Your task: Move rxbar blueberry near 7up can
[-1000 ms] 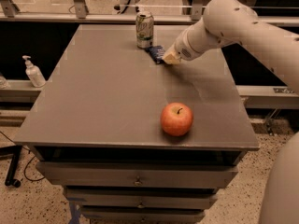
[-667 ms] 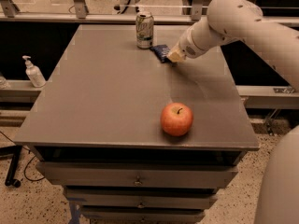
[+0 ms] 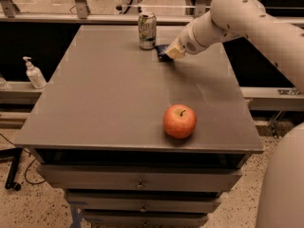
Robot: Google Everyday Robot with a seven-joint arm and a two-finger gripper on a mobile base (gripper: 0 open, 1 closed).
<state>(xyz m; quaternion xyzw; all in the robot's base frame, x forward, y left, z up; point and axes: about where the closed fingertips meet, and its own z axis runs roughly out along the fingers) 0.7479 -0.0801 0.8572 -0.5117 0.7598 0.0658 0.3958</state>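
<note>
The 7up can stands upright at the far edge of the grey table, white and green with a silver top. The rxbar blueberry, a flat dark navy wrapper, sits just right of the can, about a finger's width from its base. My gripper is at the bar's right end, reaching in from the right on the cream arm. The gripper covers the right part of the bar, and only its left end shows.
A red apple sits near the table's front right. A white pump bottle stands on a lower ledge to the left. Drawers run below the tabletop. A rail runs behind the table's far edge.
The gripper and the bar have shifted slightly towards the table's far edge. The arm's elbow has risen a little. The apple and the can have not moved.
</note>
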